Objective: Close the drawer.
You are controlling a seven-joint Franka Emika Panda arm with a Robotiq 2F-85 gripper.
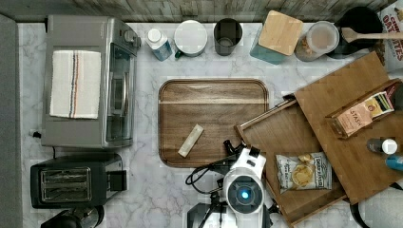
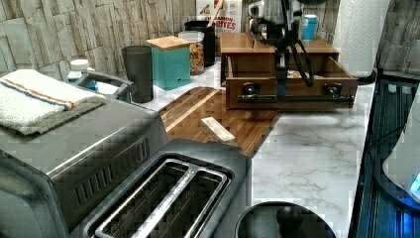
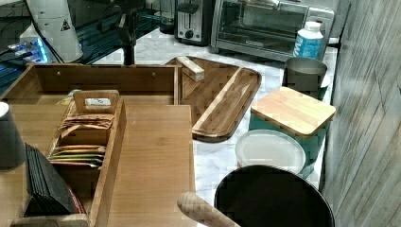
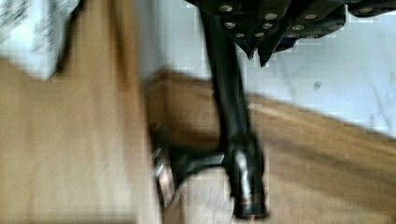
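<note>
The drawer (image 1: 280, 130) of medium-brown wood stands pulled out from under a lighter bamboo top panel (image 1: 342, 95), towards the top view's lower left. A bag of chips (image 1: 303, 172) lies inside it. The drawer's front (image 2: 309, 85) carries a dark bar handle (image 2: 302, 99). My gripper (image 1: 232, 145) hangs just outside that front, down in front of the handle (image 2: 281, 91). In the wrist view my gripper (image 4: 245, 205) sits right beside the handle's metal mount (image 4: 163, 175). From behind, the drawer's front wall (image 3: 104, 78) shows past the panel.
A darker round-cornered wooden tray (image 1: 214, 118) with a small pale block (image 1: 190, 140) lies right before the drawer. A tea box (image 1: 363, 114) and bottles stand on the panel. Toaster oven (image 1: 85, 80), toaster (image 1: 71, 183), jars and canisters (image 1: 280, 35) line the counter's edges.
</note>
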